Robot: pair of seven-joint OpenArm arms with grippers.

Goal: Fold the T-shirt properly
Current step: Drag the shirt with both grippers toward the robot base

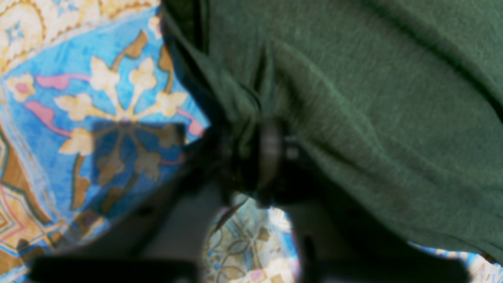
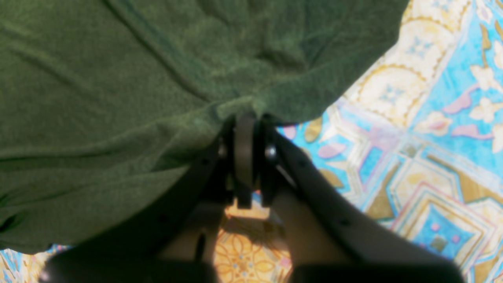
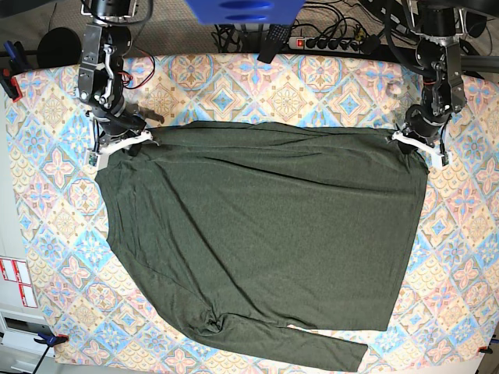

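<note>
The dark olive-green T-shirt (image 3: 265, 226) lies spread across the patterned table, one sleeve folded along its near edge (image 3: 312, 343). My left gripper (image 3: 404, 140) is shut on the shirt's far right corner; in the left wrist view the fabric (image 1: 373, 118) bunches at the jaws of my left gripper (image 1: 261, 137). My right gripper (image 3: 144, 139) is shut on the far left corner; in the right wrist view the cloth (image 2: 118, 98) gathers at the jaws of my right gripper (image 2: 245, 118).
The table wears a blue, yellow and pink patterned cloth (image 3: 460, 257). Cables and a power strip (image 3: 327, 40) lie behind the far edge. A blue object (image 3: 242, 9) hangs at the top. Clamps sit at the table corners (image 3: 43, 339).
</note>
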